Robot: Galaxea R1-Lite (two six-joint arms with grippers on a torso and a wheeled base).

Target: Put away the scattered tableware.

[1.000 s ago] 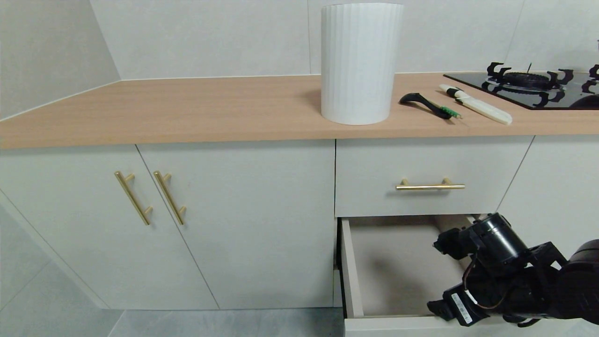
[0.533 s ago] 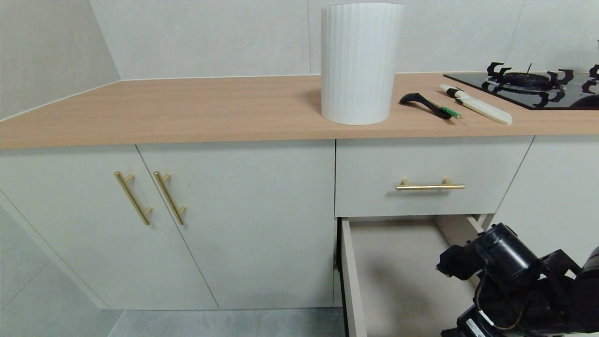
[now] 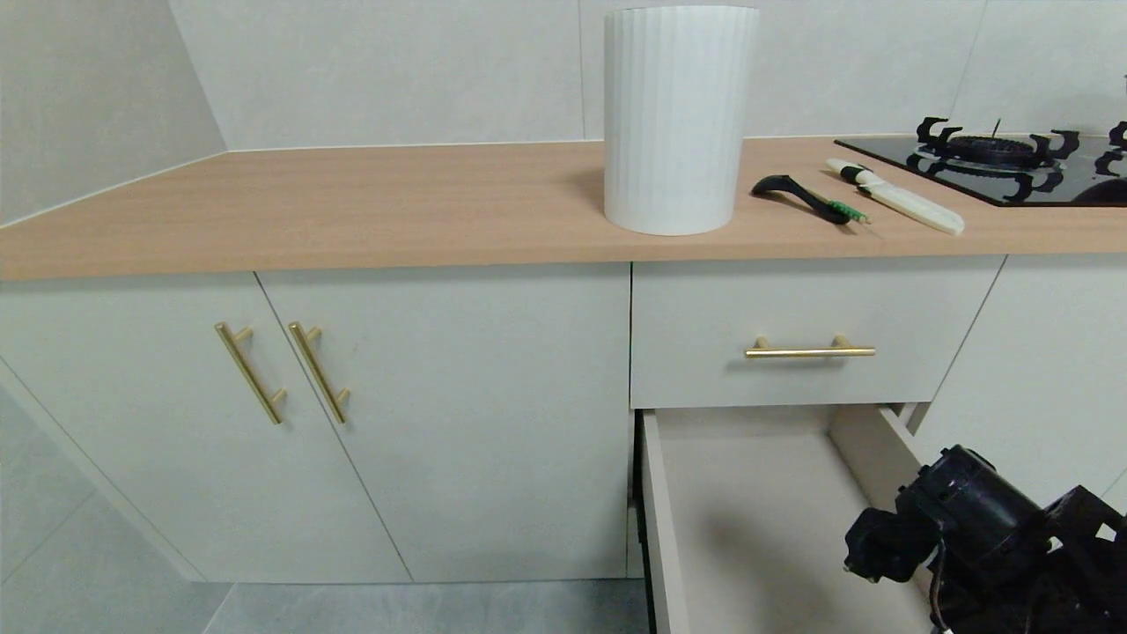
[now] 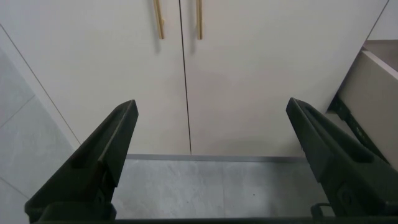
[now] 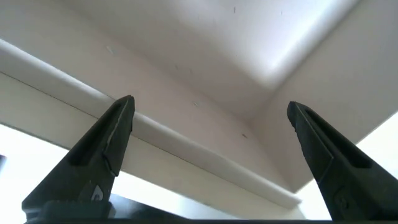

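On the wooden counter (image 3: 352, 211) lie a black peeler (image 3: 806, 199) with a green tip and a white knife (image 3: 898, 197), both to the right of a tall white ribbed container (image 3: 680, 119). Below them the lower drawer (image 3: 748, 511) stands pulled out, and its inside is bare. My right arm (image 3: 977, 528) hangs low at the drawer's right side. My right gripper (image 5: 210, 104) is open, with nothing between its fingers, facing an inner corner of the drawer (image 5: 186, 74). My left gripper (image 4: 211, 106) is open too, low before the cabinet doors (image 4: 249, 74).
A gas hob (image 3: 995, 158) sits at the counter's far right. The upper drawer (image 3: 810, 351) with its gold handle is closed. Two cabinet doors with gold handles (image 3: 251, 372) fill the left front. Grey floor (image 4: 211, 186) lies below.
The lower drawer has slid further out, and its front panel has left the head view. My right arm has moved outward with it.
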